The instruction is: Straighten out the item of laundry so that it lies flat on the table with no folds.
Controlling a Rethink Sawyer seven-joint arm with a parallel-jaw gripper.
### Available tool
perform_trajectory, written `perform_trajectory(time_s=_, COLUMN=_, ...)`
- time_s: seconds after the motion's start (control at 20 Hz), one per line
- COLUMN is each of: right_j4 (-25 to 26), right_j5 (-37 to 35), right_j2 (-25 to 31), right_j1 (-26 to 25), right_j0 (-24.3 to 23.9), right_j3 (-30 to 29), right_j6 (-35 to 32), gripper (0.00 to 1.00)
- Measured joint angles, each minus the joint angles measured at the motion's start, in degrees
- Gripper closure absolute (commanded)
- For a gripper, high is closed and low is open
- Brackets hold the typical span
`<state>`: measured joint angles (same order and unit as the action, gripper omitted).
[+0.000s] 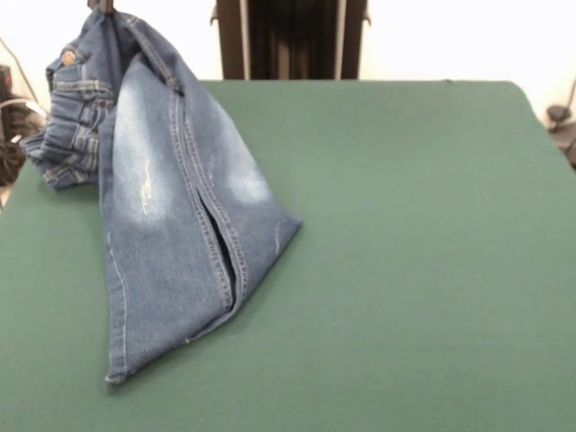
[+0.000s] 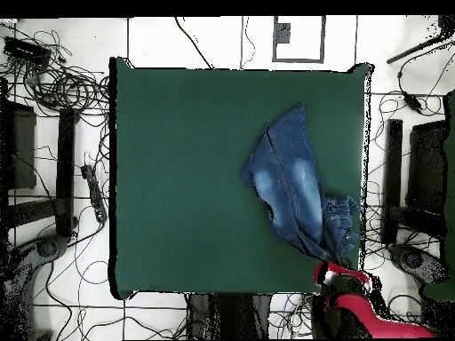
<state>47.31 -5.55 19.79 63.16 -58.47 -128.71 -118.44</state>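
1. Small blue denim jeans (image 1: 171, 207) hang lifted by the waistband end, legs trailing onto the dark green felt table (image 1: 405, 225), left side (front view).
2. Gripper (image 1: 106, 5) barely visible; fingers closed on the jeans.

Bright even light, blown-out white backdrop, soft shadows

I see the jeans (image 1: 171, 216) at the frame's left, legs trailing onto the table (image 1: 405, 252), waistband lifted toward the upper-left corner.

Green table (image 1: 405, 225), jeans (image 1: 171, 225) legs resting on it
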Motion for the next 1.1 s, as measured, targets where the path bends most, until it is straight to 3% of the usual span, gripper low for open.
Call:
perform_trajectory(time_s=0.5, right_j4=2.7, right_j5=0.0, right_j2=2.9, right_j1=-0.1, right_j0=-3.2, right_j3=-0.4, right_j6=0.0, gripper=1.00)
perform_trajectory(time_s=0.55, right_j4=2.8, right_j5=0.0, right_j2=2.9, right_j1=-0.1, right_j0=-3.3, right_j3=-0.3, right_j6=0.0, gripper=0.00)
perform_trajectory(time_s=1.1, right_j4=4.6, right_j5=-0.2, right_j2=2.8, right_j1=-0.4, right_j0=-0.6, right_j3=-0.2, right_j6=0.0, gripper=0.00)
